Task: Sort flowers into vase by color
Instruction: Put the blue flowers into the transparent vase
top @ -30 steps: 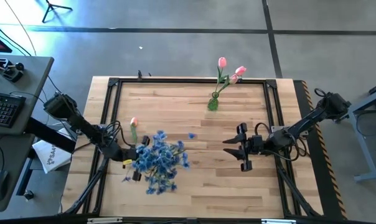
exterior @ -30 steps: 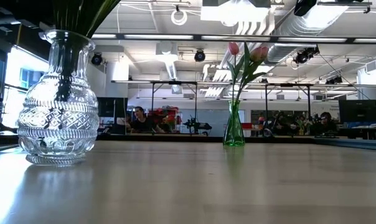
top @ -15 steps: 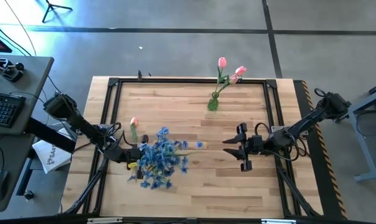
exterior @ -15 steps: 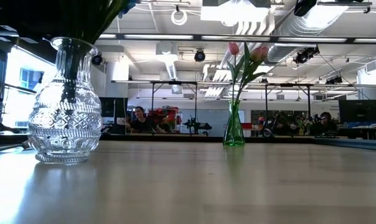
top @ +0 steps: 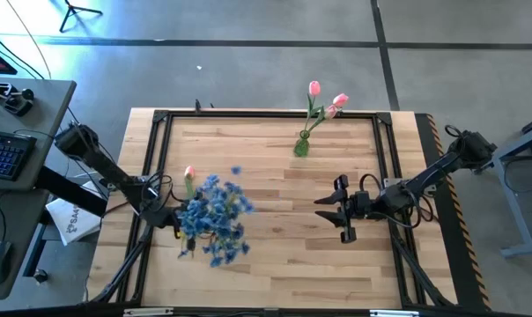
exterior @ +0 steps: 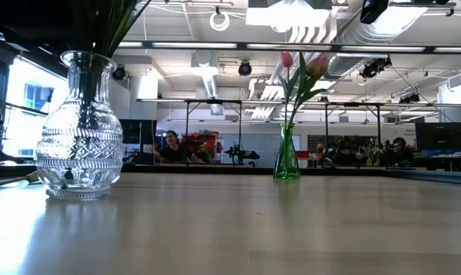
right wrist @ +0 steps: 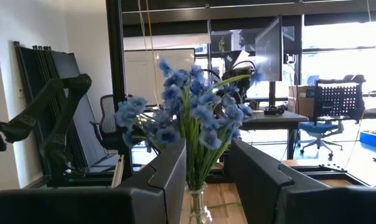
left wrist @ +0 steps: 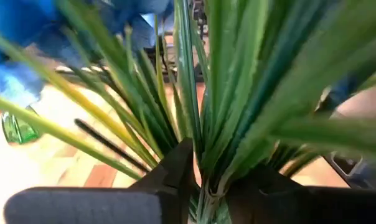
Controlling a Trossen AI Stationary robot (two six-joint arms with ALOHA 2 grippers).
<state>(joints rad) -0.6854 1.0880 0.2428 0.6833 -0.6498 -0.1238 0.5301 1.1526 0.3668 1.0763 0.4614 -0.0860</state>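
Note:
Blue flowers stand bunched in a clear cut-glass vase on the table's left side; the right wrist view shows the same blue flowers farther off. My left gripper reaches level from the left, with their green stems between its fingers. A single pink tulip shows beside the bunch; where its stem ends is hidden. A green vase at the far middle holds pink tulips. My right gripper hangs open at the table's right, pointing at the blue bunch. My left gripper has the blue flowers' green stems between its two fingers, coming at them level from the table's left, across the upright stems. Whether the fingers touch the stems, I cannot tell.
A black frame borders the wooden tabletop. A desk with a keyboard stands off the table's left side. Bare wood lies between the two vases and along the near edge.
My left gripper has moved a little toward the table's far side. The blue bunch, which leaned out toward the right, has swung back toward the left and stands more gathered. The glass vase has shifted slightly on the table.

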